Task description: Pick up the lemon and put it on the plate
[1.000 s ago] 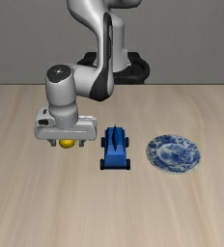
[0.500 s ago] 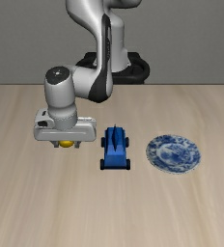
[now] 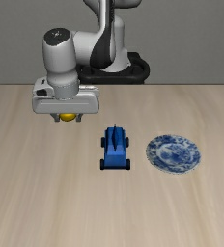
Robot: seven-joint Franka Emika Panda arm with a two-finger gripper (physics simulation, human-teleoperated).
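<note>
A yellow lemon (image 3: 67,117) peeks out beneath my gripper (image 3: 67,118), held between its fingers and lifted above the wooden table (image 3: 46,203) at the exterior view's left. Most of the lemon is hidden by the gripper's body. The blue-and-white patterned plate (image 3: 172,152) lies flat on the table at the exterior view's right, well apart from the gripper.
A blue toy car (image 3: 115,148) stands on the table between the gripper and the plate, pointing up and down the view. The robot's dark base (image 3: 133,69) sits at the far edge.
The gripper has risen from the table with the lemon in it. The car and the plate have stayed put.
</note>
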